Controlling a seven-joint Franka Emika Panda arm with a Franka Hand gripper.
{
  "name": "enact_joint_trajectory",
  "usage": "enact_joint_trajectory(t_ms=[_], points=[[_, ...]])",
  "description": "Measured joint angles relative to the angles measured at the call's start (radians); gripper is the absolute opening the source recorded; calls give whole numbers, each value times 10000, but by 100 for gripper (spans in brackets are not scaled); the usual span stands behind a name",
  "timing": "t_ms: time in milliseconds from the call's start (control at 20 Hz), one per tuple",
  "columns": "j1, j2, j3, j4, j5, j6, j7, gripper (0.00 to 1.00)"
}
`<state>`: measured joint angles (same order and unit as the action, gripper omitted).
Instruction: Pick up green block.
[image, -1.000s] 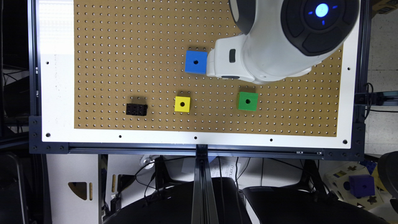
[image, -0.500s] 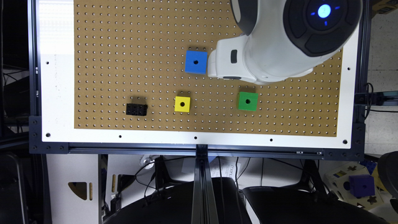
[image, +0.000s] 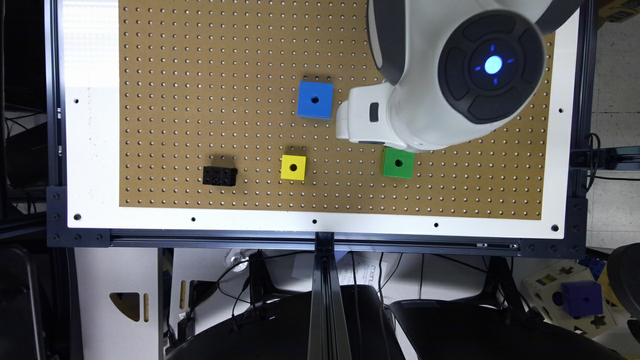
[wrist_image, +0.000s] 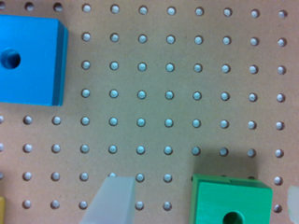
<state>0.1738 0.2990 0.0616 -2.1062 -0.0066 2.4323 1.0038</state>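
The green block (image: 398, 163) is a bright green cube with a dark round hole in its top, sitting on the brown pegboard (image: 200, 100). My gripper (image: 369, 122) shows as a white part just above and to the exterior view's left of the block, and the arm covers the block's far edge. In the wrist view the green block (wrist_image: 231, 203) lies between two pale fingers (wrist_image: 112, 200) that stand wide apart. The gripper (wrist_image: 202, 207) is open and holds nothing.
A larger blue cube (image: 315, 99) sits beside the gripper, to the exterior view's left, and shows in the wrist view (wrist_image: 28, 58). A smaller yellow cube (image: 293, 167) and a black brick (image: 219, 176) lie further left. The white board border (image: 320, 222) runs along the front.
The arm has shifted down the exterior view toward the green block, now overlapping its far edge. The blocks have not moved.
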Motion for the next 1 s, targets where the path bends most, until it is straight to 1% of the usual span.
enact_joint_trajectory(t_ms=[100, 350, 450, 550, 650, 700, 750, 900, 1000], points=[[1, 82, 39, 26, 2, 67, 1, 100], [8, 238, 198, 116, 7, 176, 41, 100], [8, 358, 238, 267, 7, 175, 60, 100], [8, 530, 251, 400, 7, 184, 64, 100], [7, 864, 251, 530, 7, 359, 64, 100], [7, 1134, 251, 647, 7, 517, 64, 100], [8, 1318, 251, 767, 7, 580, 64, 100], [13, 1612, 265, 1114, 7, 571, 64, 100], [19, 1763, 288, 1266, 7, 573, 67, 100]])
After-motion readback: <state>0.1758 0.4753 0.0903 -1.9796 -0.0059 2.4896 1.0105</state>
